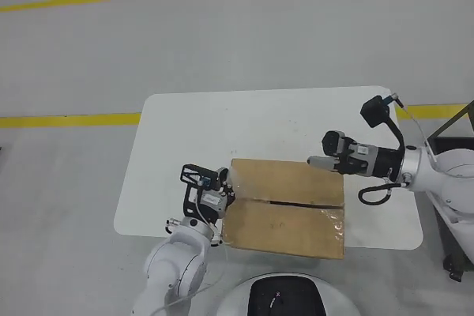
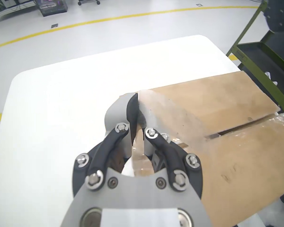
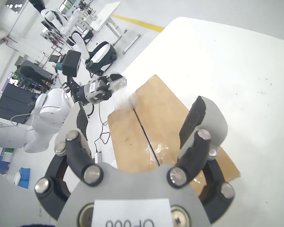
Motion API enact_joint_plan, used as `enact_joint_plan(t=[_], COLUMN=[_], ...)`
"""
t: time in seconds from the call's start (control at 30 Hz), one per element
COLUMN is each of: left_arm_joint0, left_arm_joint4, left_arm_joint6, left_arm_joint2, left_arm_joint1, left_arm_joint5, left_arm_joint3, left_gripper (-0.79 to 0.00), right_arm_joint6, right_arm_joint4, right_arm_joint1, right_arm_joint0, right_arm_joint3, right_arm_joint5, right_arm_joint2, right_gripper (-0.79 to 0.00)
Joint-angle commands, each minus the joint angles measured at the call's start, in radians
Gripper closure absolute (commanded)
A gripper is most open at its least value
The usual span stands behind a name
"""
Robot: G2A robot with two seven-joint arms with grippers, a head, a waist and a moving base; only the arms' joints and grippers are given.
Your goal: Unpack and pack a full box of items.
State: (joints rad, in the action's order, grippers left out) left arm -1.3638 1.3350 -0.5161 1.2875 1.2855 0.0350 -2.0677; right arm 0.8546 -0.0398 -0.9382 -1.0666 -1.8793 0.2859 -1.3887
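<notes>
Currently pinching a strip of clear tape (image 2: 149,105) with the left gripper (image 2: 139,114), clamped tight on it at the left end of the cardboard box (image 1: 284,205). Seen from the right wrist, stretched from that grip back to the seam between the two top flaps. Hovering the right gripper (image 1: 317,162) above the box's far edge near its right corner, spread wide with nothing between the pads; cannot tell whether touching the cardboard. As for the box: flat on the white table (image 1: 221,126), toward the near edge and the right side, both flaps down, with a narrow dark gap along the seam and more wrinkled tape over the seam's right end. Just past the table's right side, a green-framed cart (image 2: 262,55).
</notes>
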Motion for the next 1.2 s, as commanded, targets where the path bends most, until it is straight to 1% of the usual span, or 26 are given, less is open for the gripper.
enact_joint_plan(t=[0.0,0.03,0.07,0.2,0.33,0.4,0.47,0.5,0.53,0.57,0.6,0.63,0.67,0.9,1.07,1.17], left_arm_joint0=[0.004,0.006,0.008,0.015,0.021,0.023,0.026,0.027,0.028,0.028,0.027,0.026,0.026,0.021,0.022,0.028], left_arm_joint4=[-0.017,-0.020,-0.030,-0.074,-0.118,-0.139,-0.178,-0.190,-0.201,-0.206,-0.203,-0.199,-0.190,-0.215,-0.392,-0.445], left_arm_joint6=[0.003,0.002,0.005,0.009,0.005,0.006,0.009,0.011,0.012,0.014,0.012,0.011,0.010,0.009,0.012,-0.017], left_arm_joint2=[0.023,0.033,0.045,0.089,0.136,0.158,0.180,0.191,0.204,0.213,0.220,0.223,0.229,0.257,0.286,0.312], left_arm_joint1=[-0.001,-0.001,-0.002,-0.002,-0.004,-0.005,-0.004,-0.005,-0.005,-0.006,-0.007,-0.008,-0.009,-0.011,-0.003,-0.005], left_arm_joint5=[-0.003,-0.003,-0.009,-0.022,-0.037,-0.043,-0.055,-0.058,-0.059,-0.060,-0.059,-0.058,-0.059,-0.070,-0.132,-0.137], left_arm_joint3=[0.003,0.007,0.009,0.024,0.051,0.066,0.077,0.083,0.091,0.097,0.102,0.105,0.108,0.117,0.136,0.161], left_gripper=[0.000,0.000,0.000,0.000,0.000,-0.052,-0.028,-0.040,-0.077,-0.169,-0.376,-0.674,-0.785,-0.785,-0.785,-0.785], right_arm_joint6=[-0.016,-0.023,-0.032,-0.051,-0.051,-0.052,-0.042,-0.038,-0.028,-0.025,-0.017,-0.011,-0.003,0.003,0.004,0.008], right_arm_joint4=[0.035,0.041,0.053,0.078,0.084,0.089,0.095,0.095,0.094,0.092,0.092,0.091,0.084,0.067,0.052,0.042], right_arm_joint1=[-0.001,-0.001,-0.002,-0.003,-0.004,-0.005,-0.005,-0.006,-0.006,-0.007,-0.007,-0.008,-0.008,-0.013,-0.016,-0.016], right_arm_joint0=[-0.033,-0.050,-0.068,-0.131,-0.171,-0.182,-0.186,-0.186,-0.186,-0.185,-0.184,-0.182,-0.180,-0.169,-0.163,-0.160], right_arm_joint3=[0.002,0.002,0.001,0.011,0.028,0.040,0.050,0.056,0.062,0.067,0.072,0.075,0.082,0.105,0.117,0.123], right_arm_joint5=[0.027,0.043,0.063,0.122,0.147,0.150,0.154,0.155,0.155,0.155,0.154,0.153,0.146,0.129,0.116,0.100], right_arm_joint2=[0.001,0.002,0.005,0.020,0.038,0.045,0.053,0.058,0.066,0.071,0.080,0.084,0.091,0.130,0.148,0.153], right_gripper=[-0.262,-0.148,0.000,0.000,0.000,0.000,0.000,0.000,0.000,0.000,0.000,0.000,0.000,0.000,0.000,0.000])
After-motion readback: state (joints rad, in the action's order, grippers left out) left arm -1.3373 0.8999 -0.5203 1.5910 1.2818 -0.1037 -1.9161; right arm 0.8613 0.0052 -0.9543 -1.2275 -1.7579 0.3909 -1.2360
